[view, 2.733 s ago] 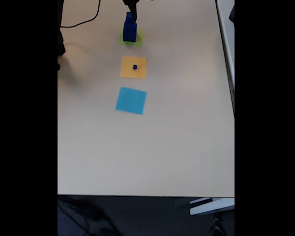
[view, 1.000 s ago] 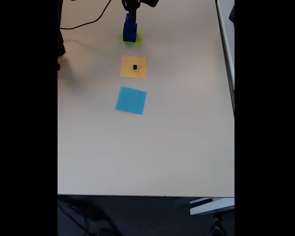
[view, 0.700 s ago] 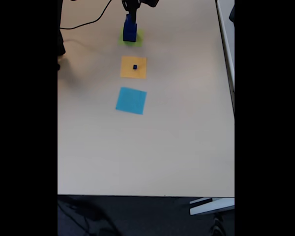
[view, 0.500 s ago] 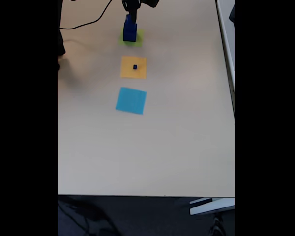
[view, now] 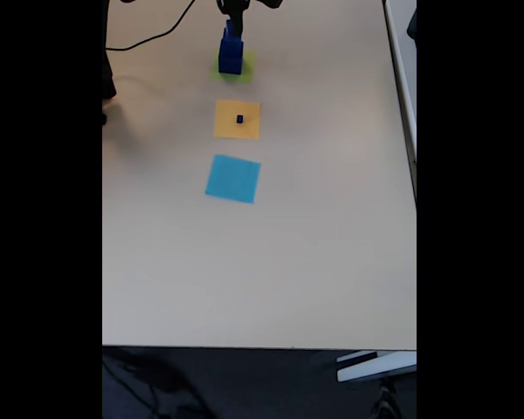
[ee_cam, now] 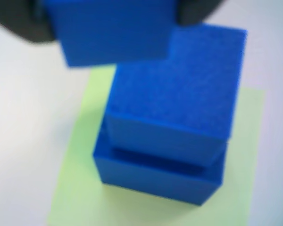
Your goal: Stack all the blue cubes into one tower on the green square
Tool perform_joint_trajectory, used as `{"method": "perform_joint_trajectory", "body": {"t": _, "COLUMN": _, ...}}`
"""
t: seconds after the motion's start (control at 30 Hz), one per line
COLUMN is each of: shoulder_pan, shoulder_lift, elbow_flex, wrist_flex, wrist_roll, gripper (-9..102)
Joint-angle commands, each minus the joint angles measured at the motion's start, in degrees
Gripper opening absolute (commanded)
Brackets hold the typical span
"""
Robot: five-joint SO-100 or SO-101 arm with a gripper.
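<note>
In the wrist view two blue cubes stand stacked on the green square (ee_cam: 80,188), a larger cube (ee_cam: 155,179) below and a smaller one (ee_cam: 179,89) on top. A third blue cube (ee_cam: 115,42) hangs at the top edge, just above and left of the stack, with my gripper (ee_cam: 115,19) shut on it; dark fingers (ee_cam: 19,23) flank it. In the fixed view the blue tower (view: 230,57) stands on the green square (view: 244,70) at the table's far end, under the gripper (view: 233,22). A tiny blue cube (view: 239,119) sits on the orange square (view: 237,128).
A light-blue square (view: 233,178) lies nearer the camera than the orange one. A black cable (view: 157,35) runs along the far left of the beige table (view: 314,244). A white edge (view: 402,87) borders the table on the right.
Since 2.7 s ago the gripper with its cube has shifted slightly over the tower. Over the last second almost nothing has moved.
</note>
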Motion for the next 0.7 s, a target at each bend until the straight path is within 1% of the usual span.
{"method": "perform_joint_trajectory", "body": {"t": 0.0, "shoulder_pan": -0.09, "shoulder_lift": 2.99, "elbow_flex": -4.04, "wrist_flex": 0.35, "wrist_roll": 2.2, "gripper": 7}}
{"method": "perform_joint_trajectory", "body": {"t": 0.33, "shoulder_pan": -2.02, "shoulder_lift": -0.53, "elbow_flex": -4.31, "wrist_flex": -0.44, "wrist_roll": 9.05, "gripper": 6}}
{"method": "perform_joint_trajectory", "body": {"t": 0.67, "shoulder_pan": -1.76, "shoulder_lift": -1.76, "elbow_flex": -1.93, "wrist_flex": -3.16, "wrist_roll": 9.14, "gripper": 6}}
